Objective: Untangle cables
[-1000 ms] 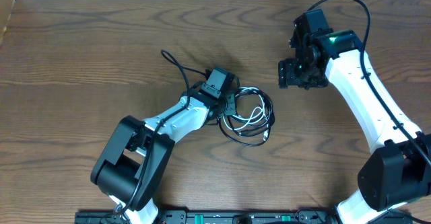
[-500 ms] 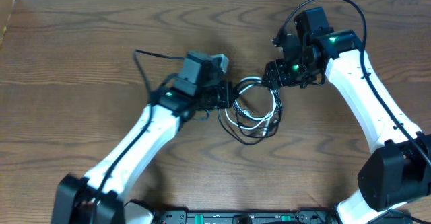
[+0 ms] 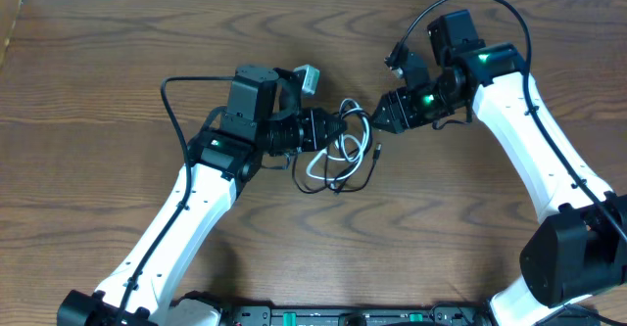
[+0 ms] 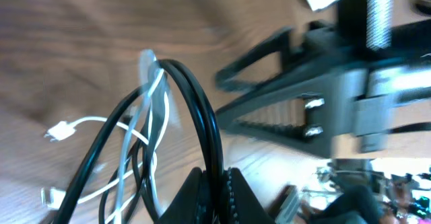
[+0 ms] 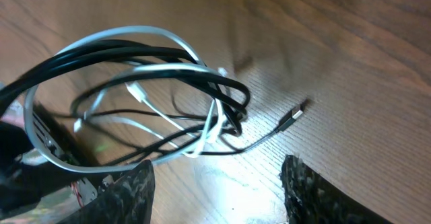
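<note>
Near the centre of the brown wooden tabletop point(image 3: 98, 62), the white left arm point(image 3: 186, 209) and white right arm point(image 3: 534, 140) faced each other. The left gripper point(image 4: 215, 178) was clamped on the thin black cable point(image 4: 202, 109), which was looped with the thin white cable point(image 5: 135, 32). The right gripper point(image 5: 215, 173) stood partly open beside them. The left wrist view showed the clamp.

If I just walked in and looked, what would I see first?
Probably the messy tangle in the middle of the wooden table: a black cable and a white cable looped through each other. The left end effector is shut on the black cable. The right end effector sits open just to the tangle's right, and a black plug hangs in the air nearby.
</note>
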You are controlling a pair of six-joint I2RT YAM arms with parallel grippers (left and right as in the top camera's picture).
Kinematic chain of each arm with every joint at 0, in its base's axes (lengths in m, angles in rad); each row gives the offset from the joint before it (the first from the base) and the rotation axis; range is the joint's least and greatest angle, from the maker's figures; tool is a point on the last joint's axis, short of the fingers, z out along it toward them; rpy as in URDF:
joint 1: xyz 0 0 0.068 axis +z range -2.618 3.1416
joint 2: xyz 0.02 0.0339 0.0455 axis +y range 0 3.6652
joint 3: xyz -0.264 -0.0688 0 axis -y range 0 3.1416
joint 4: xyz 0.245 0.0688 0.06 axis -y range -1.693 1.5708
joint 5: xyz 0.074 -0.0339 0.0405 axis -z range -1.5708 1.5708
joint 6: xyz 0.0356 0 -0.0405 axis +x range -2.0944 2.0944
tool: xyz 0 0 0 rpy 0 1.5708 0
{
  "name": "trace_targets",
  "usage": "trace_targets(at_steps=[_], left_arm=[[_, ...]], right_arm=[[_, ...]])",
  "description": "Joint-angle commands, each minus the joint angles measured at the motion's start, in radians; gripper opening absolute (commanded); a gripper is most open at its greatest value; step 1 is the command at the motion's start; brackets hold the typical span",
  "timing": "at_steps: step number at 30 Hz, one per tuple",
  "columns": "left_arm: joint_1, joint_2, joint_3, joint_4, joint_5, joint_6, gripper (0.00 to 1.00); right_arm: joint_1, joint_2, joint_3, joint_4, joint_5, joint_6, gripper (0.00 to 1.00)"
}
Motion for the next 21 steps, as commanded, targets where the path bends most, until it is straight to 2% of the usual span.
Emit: trace_targets(at_steps=[1, 10, 18, 21], left_arm=[[0.005, -0.012, 0.028, 0.06, 0.097, -0.085, 0.08], [0.005, -0.012, 0.028, 0.175, 0.189, -0.217, 0.07], [0.006, -0.014, 0.028, 0.447, 0.304, -0.424, 0.07], [0.027, -0.018, 0.028, 0.493, 0.328, -0.477, 0.07]], right_arm=[[0.031, 0.006, -0.005, 0.014, 0.043, 0.073, 0.58], [0.052, 0.008, -0.006, 0.047, 0.085, 0.138, 0.59], [0.051, 0.008, -0.065, 0.136, 0.349, 0.342, 0.59], [0.044, 0.008, -0.108, 0.152, 0.459, 0.425, 0.58]])
